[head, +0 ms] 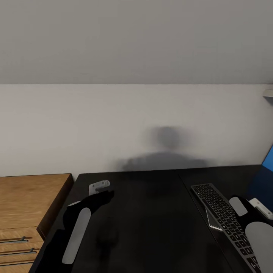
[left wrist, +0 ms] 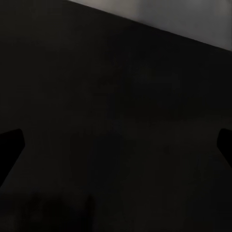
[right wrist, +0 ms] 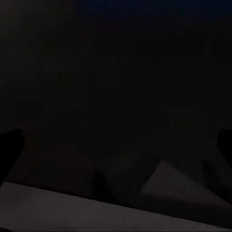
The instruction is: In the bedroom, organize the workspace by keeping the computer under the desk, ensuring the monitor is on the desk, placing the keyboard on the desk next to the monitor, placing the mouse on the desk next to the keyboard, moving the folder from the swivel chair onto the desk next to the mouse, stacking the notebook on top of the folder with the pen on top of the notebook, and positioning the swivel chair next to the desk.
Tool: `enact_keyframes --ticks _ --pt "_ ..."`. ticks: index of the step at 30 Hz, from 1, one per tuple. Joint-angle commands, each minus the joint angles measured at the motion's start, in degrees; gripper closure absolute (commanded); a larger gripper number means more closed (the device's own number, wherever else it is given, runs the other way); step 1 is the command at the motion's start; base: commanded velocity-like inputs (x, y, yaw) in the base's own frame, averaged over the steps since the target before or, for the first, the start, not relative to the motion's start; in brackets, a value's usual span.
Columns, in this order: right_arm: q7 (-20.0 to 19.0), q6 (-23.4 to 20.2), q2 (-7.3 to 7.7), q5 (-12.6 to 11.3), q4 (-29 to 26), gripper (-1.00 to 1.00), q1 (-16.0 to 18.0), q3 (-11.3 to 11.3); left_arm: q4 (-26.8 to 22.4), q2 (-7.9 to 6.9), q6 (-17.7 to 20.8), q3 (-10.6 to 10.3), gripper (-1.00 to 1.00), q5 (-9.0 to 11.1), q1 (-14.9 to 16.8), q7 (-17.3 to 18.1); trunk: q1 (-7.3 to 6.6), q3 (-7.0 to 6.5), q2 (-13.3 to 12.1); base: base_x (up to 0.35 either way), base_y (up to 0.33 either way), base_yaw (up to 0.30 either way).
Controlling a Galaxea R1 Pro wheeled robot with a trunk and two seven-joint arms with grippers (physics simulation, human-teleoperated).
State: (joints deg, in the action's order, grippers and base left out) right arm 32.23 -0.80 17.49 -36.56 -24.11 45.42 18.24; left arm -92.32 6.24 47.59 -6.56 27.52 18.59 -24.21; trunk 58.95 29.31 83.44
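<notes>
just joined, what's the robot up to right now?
It faces the black desk against a pale wall. The keyboard lies on the desk at the right, with a small grey notebook on it. Both arms reach over the desktop: the left gripper hangs over bare surface with nothing between its fingers, and the right arm hangs over the keyboard. A wooden chest of drawers stands to the desk's left.
</notes>
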Motion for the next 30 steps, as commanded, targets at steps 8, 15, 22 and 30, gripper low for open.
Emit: enact_keyframes --ticks 8,15,22,30 --pt "0.28 -2.89 0.22 -0.35 -0.14 -1.00 0.02 0.21 -0.06 0.00 0.14 0.02 -1.00 0.60 0.04 -0.57 0.00 0.06 0.04 0.000 0.000 0.000" --pt "0.32 -4.97 0.41 -0.36 -0.15 -1.00 0.02 1.32 -0.06 0.00 0.14 0.02 -1.00 0.60 0.04 -0.57 0.00 0.06 0.04 0.000 0.000 0.000" --pt "0.48 -5.74 0.44 -0.35 -0.15 -1.00 0.02 3.07 0.02 0.00 0.14 0.05 -1.00 0.60 0.04 -0.57 0.00 0.06 0.04 0.000 0.000 0.000" --pt "0.39 -8.73 0.44 -0.29 -0.23 -1.00 0.02 3.37 -0.12 0.07 0.20 -0.14 -1.00 0.60 0.04 -0.57 0.44 0.42 0.84 0.000 0.000 0.000"
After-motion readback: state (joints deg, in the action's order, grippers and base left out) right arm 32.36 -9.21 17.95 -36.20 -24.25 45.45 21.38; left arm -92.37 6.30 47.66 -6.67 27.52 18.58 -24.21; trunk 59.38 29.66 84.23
